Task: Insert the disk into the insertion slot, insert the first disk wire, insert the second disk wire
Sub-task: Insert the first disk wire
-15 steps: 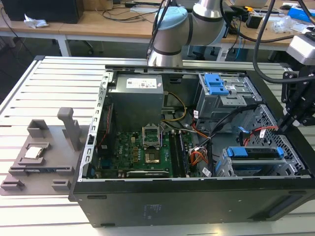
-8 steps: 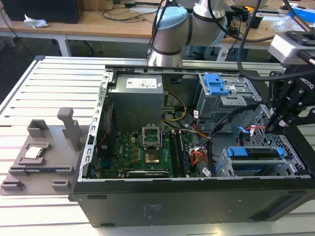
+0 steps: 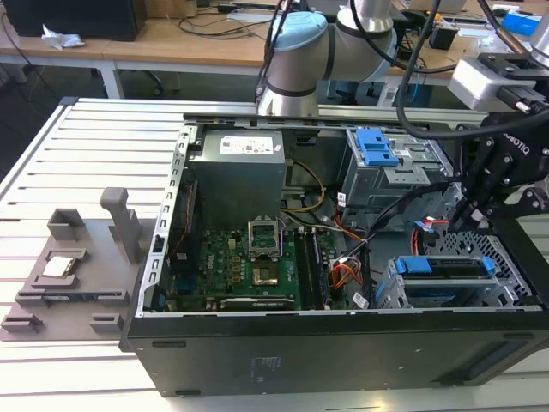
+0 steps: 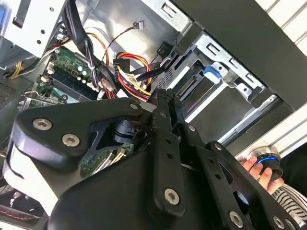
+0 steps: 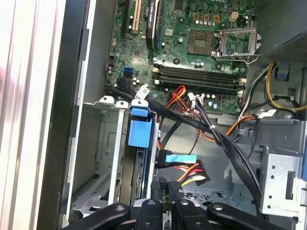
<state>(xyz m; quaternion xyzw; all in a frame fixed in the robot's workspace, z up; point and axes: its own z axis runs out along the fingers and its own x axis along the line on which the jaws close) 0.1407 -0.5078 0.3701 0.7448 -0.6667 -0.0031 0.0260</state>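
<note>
Now | disk [image 3: 446, 267] on edge in insertion slot [image 3: 510, 257] | long axis level

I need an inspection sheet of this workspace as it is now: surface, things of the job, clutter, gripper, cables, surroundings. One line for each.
Surface: slatted metal table carrying an open computer case.
Job's things: the disk, in its blue caddy, sits in the insertion slot.
Clutter: grey fixture tray with small parts, at the exterior view's left of the case.
Grippers: gripper hangs over the case beside the disk's cage, close to a blue connector.
Cables: red, yellow and black wire bundle is held in the gripper beside the cage.
Surroundings: wooden desks behind; a person's hand on a knob in the second wrist view.
</note>
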